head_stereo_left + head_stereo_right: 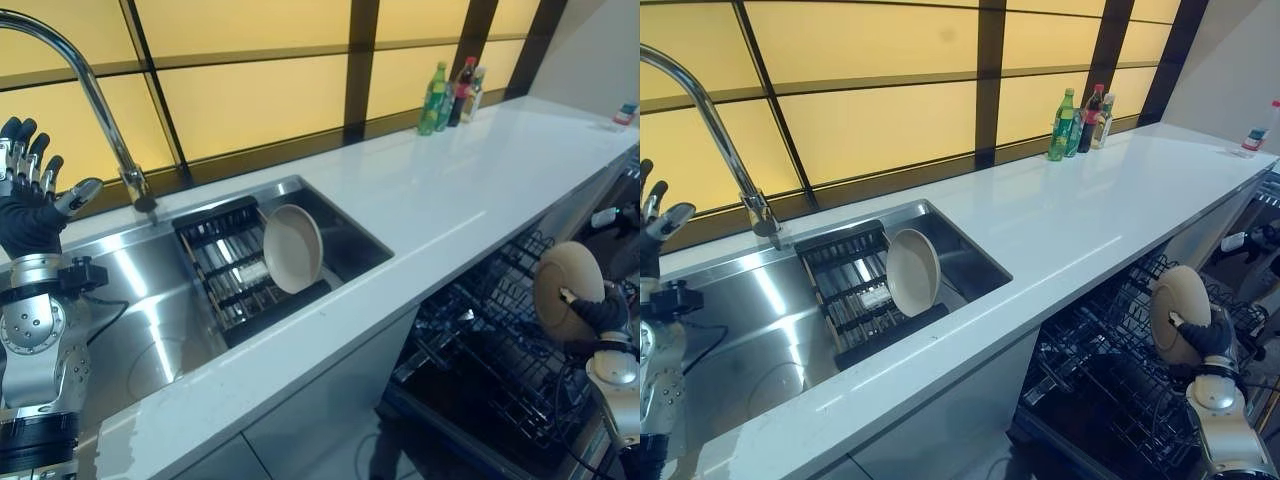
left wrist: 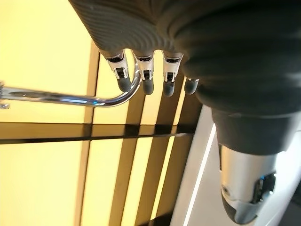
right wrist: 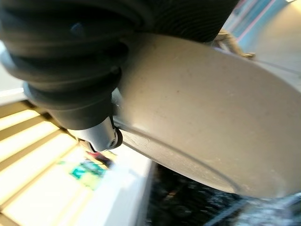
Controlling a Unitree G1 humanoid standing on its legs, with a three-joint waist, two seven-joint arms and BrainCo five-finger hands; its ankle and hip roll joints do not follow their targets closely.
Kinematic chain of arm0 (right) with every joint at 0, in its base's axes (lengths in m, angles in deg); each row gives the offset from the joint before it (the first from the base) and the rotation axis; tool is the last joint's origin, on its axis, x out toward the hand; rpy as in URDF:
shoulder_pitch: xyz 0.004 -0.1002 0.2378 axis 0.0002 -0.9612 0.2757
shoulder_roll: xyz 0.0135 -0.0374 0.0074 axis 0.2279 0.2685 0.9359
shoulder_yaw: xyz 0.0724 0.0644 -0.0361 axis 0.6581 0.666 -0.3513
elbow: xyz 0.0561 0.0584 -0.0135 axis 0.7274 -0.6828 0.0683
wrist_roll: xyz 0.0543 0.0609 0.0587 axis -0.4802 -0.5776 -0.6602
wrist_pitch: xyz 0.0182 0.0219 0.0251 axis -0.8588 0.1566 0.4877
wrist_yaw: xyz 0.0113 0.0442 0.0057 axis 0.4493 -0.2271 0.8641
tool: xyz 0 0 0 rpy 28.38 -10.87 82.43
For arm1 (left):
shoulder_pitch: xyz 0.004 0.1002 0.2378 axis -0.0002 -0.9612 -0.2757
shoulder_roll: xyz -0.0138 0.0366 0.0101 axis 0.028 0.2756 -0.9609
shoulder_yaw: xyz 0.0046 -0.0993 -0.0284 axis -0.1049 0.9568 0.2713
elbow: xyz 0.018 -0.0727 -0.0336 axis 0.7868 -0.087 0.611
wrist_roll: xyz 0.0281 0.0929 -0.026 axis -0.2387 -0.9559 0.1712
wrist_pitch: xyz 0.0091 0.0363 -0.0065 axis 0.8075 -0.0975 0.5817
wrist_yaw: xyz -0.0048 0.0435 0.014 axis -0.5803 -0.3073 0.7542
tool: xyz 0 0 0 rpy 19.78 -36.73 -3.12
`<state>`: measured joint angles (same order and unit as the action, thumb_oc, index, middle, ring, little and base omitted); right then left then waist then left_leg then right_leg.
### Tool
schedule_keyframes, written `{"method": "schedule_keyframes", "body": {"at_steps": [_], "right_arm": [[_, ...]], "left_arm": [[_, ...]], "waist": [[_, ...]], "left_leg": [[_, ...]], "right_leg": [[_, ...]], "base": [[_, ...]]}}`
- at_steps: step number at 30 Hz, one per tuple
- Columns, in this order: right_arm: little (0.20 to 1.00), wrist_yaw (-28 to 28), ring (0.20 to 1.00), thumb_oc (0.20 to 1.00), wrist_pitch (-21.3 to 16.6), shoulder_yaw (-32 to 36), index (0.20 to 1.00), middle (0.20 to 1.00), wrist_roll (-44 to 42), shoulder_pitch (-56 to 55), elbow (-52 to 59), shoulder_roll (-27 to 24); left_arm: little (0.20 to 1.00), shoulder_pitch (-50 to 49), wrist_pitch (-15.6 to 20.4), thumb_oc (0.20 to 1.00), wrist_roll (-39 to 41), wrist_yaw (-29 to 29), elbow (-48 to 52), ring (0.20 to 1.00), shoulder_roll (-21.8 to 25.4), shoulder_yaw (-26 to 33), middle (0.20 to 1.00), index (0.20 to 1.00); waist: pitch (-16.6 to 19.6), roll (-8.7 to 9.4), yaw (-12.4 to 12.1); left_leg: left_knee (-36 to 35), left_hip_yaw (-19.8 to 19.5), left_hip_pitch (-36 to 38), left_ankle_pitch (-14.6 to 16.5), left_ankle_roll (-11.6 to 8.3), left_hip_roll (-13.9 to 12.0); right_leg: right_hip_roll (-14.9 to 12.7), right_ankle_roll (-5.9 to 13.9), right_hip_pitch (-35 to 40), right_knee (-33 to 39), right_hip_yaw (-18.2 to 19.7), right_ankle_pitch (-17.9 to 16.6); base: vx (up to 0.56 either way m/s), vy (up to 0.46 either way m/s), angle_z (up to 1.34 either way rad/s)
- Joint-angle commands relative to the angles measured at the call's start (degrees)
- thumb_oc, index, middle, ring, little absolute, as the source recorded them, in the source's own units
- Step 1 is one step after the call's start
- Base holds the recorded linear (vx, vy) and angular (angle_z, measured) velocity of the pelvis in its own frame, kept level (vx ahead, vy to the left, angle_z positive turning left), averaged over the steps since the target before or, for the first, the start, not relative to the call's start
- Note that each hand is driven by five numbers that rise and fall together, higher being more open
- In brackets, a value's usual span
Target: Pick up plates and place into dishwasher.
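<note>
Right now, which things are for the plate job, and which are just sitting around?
For the job:
round beige plate gripped by the right robot hand
second round beige plate standing in the black sink rack
open dishwasher's black wire rack

Sitting around:
coloured bottles on the white counter
curved chrome tap
raised left robot hand

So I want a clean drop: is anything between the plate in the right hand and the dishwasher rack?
Nothing visible blocks it. The right hand holds the plate upright directly above the open dishwasher rack, with only open space beneath it. The rack's own tines below are what it must slot between.
</note>
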<state>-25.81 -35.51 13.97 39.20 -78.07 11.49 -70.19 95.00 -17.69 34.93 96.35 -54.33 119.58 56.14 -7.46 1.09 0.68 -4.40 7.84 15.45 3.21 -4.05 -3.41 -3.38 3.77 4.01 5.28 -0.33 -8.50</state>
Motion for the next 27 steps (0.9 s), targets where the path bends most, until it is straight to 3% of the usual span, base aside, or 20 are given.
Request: {"method": "schedule_keyframes", "body": {"at_steps": [1,9,15,19,27], "right_arm": [[0.200,4.7,0.200,0.200,-1.2,1.1,0.200,0.200,-2.8,5.6,-0.2,-5.3],[0.200,23.1,0.200,0.200,-2.5,-4.4,0.200,0.200,-7.8,7.1,-7.7,-8.6],[0.200,34.0,0.200,0.200,-3.2,-9.8,0.200,0.200,-4.3,6.2,-12.1,-11.4],[0.200,35.4,0.200,0.200,-3.9,-15.3,0.200,0.200,-1.9,7.7,-14.3,-13.2],[0.200,33.9,0.200,0.200,-0.5,-26.3,0.200,0.200,1.3,18.1,-17.3,-15.1]], "left_arm": [[1.000,1.7,0.7,1.000,1.0,-0.5,-1.9,1.000,4.3,0.0,1.000,1.000],[1.000,2.3,-0.3,1.000,-0.9,1.0,-1.4,1.000,4.2,-2.5,1.000,1.000],[1.000,1.3,-1.9,1.000,-1.6,1.5,-1.4,1.000,4.3,-3.2,1.000,1.000],[1.000,3.1,-2.4,1.000,-1.1,1.8,-2.9,1.000,6.1,-4.7,1.000,1.000],[1.000,12.0,-1.5,1.000,0.5,3.4,-6.2,1.000,11.0,-9.2,1.000,1.000]], "waist": [[-0.1,0.12,1.3],[-1.0,-0.56,1.0],[-0.9,0.08,0.0],[-2.5,0.44,-1.0],[-7.2,-0.35,-2.6]], "left_leg": [[10.9,-2.2,-8.5,5.2,3.05,0.9],[10.2,-3.1,-8.0,3.9,1.57,-0.3],[10.0,-3.7,-6.6,3.5,0.81,-1.1],[10.9,-4.4,-7.8,2.9,0.32,-1.8],[13.3,-6.8,-13.9,2.1,-0.83,-2.5]], "right_leg": [[-4.4,3.65,-3.4,-4.5,-1.6,4.6],[-3.7,2.93,-1.8,-5.0,-2.3,6.1],[-3.6,3.31,0.1,-5.0,-2.9,6.6],[-3.4,3.28,0.2,-5.3,-3.1,6.7],[-3.1,2.68,-3.2,-6.3,-3.6,7.5]], "base": [[0.06,-0.121,-0.08],[0.09,-0.091,0.00],[0.13,-0.096,0.02],[0.02,-0.127,0.08],[-0.10,-0.110,0.04]]}}
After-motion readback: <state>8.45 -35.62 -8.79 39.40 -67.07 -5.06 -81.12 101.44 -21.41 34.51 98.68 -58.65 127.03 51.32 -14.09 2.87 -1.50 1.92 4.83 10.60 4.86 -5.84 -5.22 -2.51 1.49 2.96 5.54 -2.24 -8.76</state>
